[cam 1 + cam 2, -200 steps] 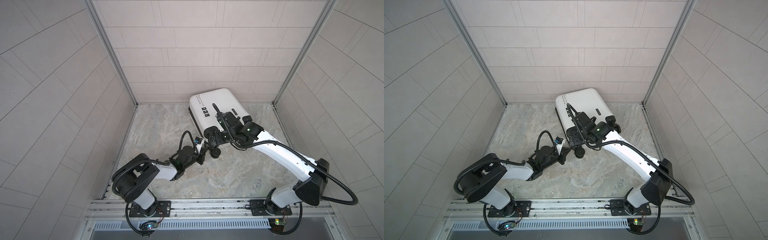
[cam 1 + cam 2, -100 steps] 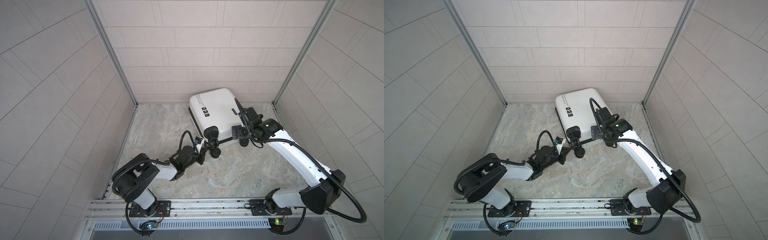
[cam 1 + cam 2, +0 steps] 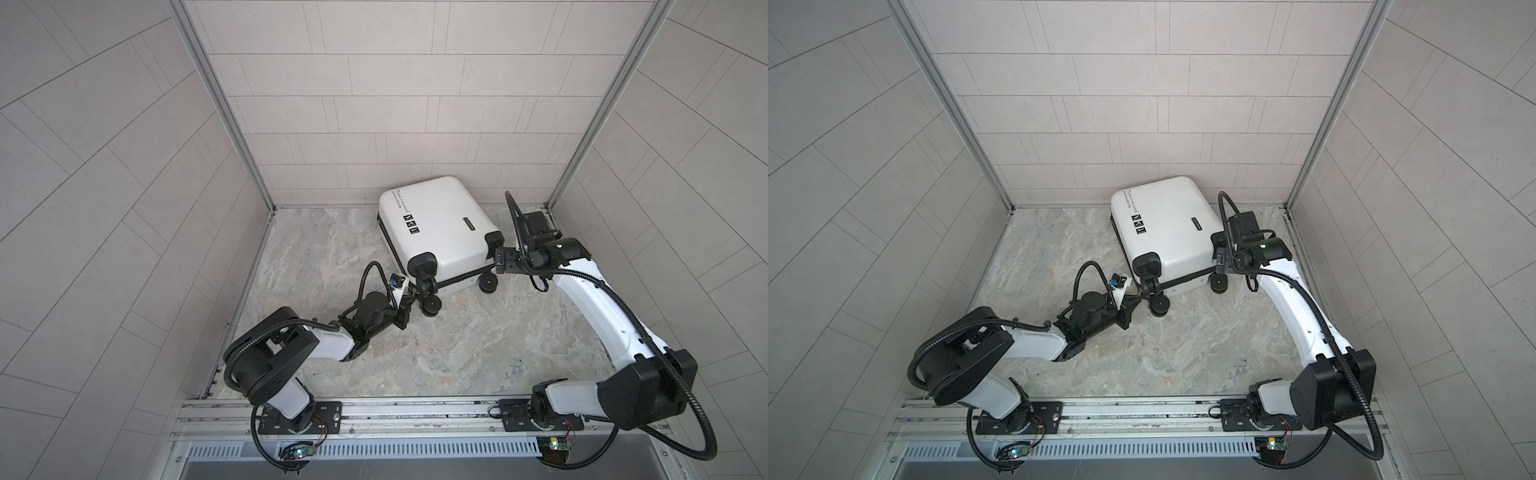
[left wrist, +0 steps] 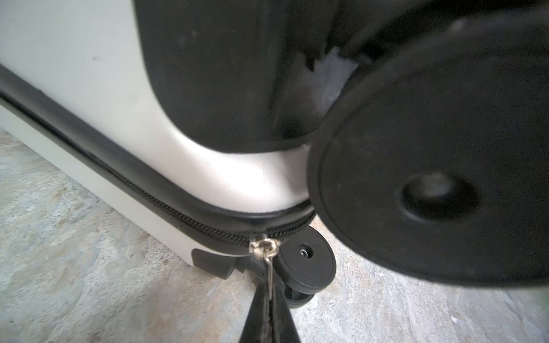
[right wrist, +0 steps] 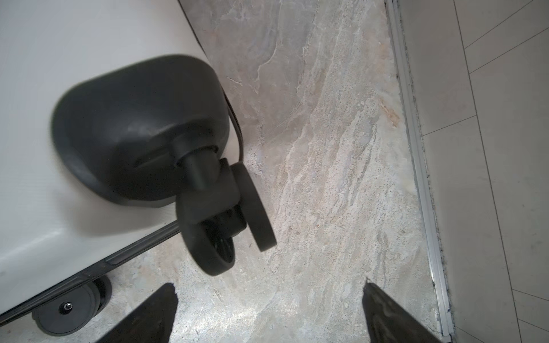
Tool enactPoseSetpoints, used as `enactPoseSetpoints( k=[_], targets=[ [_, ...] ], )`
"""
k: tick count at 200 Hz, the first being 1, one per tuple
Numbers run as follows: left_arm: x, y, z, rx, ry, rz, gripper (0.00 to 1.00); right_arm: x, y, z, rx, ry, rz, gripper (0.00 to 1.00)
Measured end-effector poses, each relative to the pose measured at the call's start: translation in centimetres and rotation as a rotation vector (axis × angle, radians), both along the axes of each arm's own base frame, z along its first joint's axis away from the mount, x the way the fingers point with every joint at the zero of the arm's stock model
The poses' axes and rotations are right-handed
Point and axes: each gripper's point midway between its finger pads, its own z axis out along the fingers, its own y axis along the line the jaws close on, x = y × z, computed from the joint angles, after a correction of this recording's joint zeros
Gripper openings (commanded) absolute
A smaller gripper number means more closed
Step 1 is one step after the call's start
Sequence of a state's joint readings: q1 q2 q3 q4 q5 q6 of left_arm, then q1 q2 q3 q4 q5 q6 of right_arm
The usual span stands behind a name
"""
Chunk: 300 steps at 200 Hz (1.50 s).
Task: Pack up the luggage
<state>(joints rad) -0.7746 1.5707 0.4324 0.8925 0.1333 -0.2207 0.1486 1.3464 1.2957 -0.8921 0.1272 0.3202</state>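
Left wrist view: left gripper pinches the zipper pull on the luggage, lying by the back wall; right gripper gapes empty, so tugging may drag it unbraced

Robot test cell, probably within a laboratory: pale tiled wall panels framed by aluminium posts enclose a marble-patterned floor, while the left arm and right arm stand bolted to a slotted metal rail along the open front.
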Motion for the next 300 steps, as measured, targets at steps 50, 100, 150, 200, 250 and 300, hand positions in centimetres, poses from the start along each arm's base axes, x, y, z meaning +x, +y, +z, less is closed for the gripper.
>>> enactPoseSetpoints(
  k=[50,100,150,200,250,300],
  targets=[
    [-0.1,-0.1,-0.1,0.006,0.01,-0.008,0.0,1.7,0.5,-2.4,-0.014,0.063,0.087,0.97],
    [0.0,-0.3,-0.2,0.011,0.028,-0.022,0.0,3.3,1.2,-3.9,-0.023,0.12,0.143,0.89],
    [0.0,-0.2,-0.1,0.014,0.032,-0.022,0.0,4.0,1.2,-4.1,-0.023,0.131,0.165,0.61],
    [-0.2,0.1,0.2,0.027,0.036,-0.016,0.0,3.8,1.9,-4.2,-0.01,0.144,0.221,0.27],
    [-0.6,0.4,0.6,0.074,0.001,0.01,0.0,3.6,2.4,-4.2,-0.016,0.146,0.224,0.07],
    [-1.2,0.5,1.6,0.134,-0.071,0.06,0.0,3.3,2.8,-4.3,-0.031,0.143,0.196,0.01]
  ],
)
